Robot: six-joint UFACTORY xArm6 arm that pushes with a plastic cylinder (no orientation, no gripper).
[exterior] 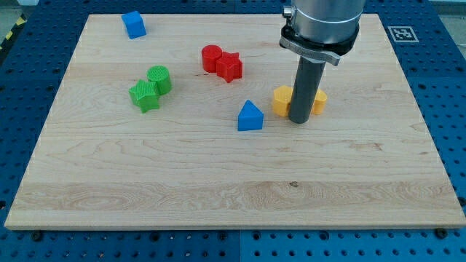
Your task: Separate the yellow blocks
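Observation:
Two yellow blocks lie at the view's centre right: one (282, 100) on the rod's left and one (319, 102) on its right, both partly hidden by the rod. Their shapes cannot be made out. My tip (299, 121) rests on the board between them, at their near side, touching or almost touching both.
A blue triangular block (250, 116) lies just left of the yellow pair. A red cylinder (211, 57) and a red star-like block (229, 67) touch each other above it. A green cylinder (159, 78) and a green block (145, 95) sit at the left. A blue block (134, 25) lies at the top left.

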